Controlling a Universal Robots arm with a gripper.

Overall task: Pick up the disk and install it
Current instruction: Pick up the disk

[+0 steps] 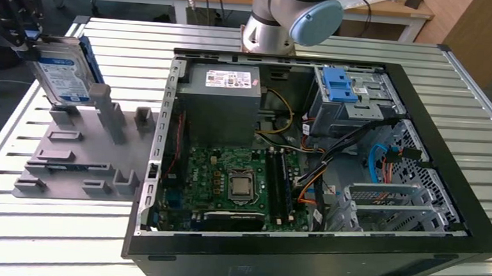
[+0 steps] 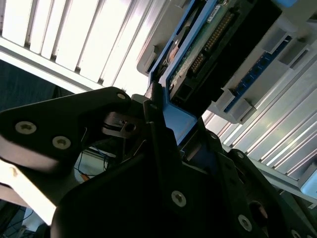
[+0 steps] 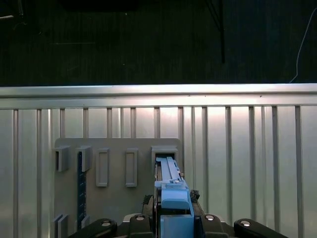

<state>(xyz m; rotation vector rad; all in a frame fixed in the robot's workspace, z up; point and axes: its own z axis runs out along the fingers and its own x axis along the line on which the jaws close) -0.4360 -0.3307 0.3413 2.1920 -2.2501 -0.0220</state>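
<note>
We are clamping the gripper (image 1: 26, 33) shut on the top edge of the disk (image 1: 63, 74), which is hanging straight beneath it, long axis upright. Its lower end is meeting a slot of the grey holder (image 1: 73, 159), with the open computer case (image 1: 307, 260) just beside that holder.

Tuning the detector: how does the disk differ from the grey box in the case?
The disk stands on edge at the rack, in the gripper; the grey box sits inside the case. The disk is thin, blue-framed; the grey box is bulkier, without blue. Both are grey with labels.
</note>
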